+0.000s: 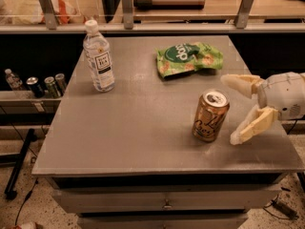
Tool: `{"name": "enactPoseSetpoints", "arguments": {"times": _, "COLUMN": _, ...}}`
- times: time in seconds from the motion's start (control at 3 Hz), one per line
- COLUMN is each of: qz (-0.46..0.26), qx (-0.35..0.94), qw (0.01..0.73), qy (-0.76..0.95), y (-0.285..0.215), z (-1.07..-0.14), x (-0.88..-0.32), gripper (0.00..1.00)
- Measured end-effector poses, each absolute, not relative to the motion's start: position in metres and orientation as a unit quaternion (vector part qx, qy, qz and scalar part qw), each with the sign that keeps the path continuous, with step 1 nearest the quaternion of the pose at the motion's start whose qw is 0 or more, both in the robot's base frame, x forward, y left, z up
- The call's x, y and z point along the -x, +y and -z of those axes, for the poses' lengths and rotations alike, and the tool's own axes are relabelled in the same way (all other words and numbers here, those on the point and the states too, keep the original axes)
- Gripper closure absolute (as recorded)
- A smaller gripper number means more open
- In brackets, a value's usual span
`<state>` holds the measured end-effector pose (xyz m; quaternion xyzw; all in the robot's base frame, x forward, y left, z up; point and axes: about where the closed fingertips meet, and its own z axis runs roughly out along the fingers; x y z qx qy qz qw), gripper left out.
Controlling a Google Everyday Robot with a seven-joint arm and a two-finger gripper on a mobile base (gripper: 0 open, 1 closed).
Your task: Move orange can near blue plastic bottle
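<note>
The orange can (210,116) stands upright on the grey table (133,128), right of the middle and toward the front. The blue plastic bottle (98,57), clear with a white cap and a white label, stands upright at the table's back left. My gripper (231,109) is just to the right of the can, at the can's height. Its two cream fingers (252,126) are spread wide and point left at the can without touching it. It holds nothing.
A green snack bag (188,57) lies at the table's back middle, behind the can. Small dark cans (46,84) and a small bottle (13,78) stand on a low shelf to the left. A drawer front (164,199) lies below the table's front edge.
</note>
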<state>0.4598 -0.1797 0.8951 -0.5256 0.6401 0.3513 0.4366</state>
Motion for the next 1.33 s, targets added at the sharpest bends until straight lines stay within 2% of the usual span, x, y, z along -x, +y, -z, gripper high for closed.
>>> {"name": "enactPoseSetpoints", "arguments": {"times": 1.33, "qz": -0.435, "qx": 0.523, "qw": 0.467, "qy": 0.565, "y": -0.152, "z": -0.884, "x": -0.458, "gripper": 0.0}}
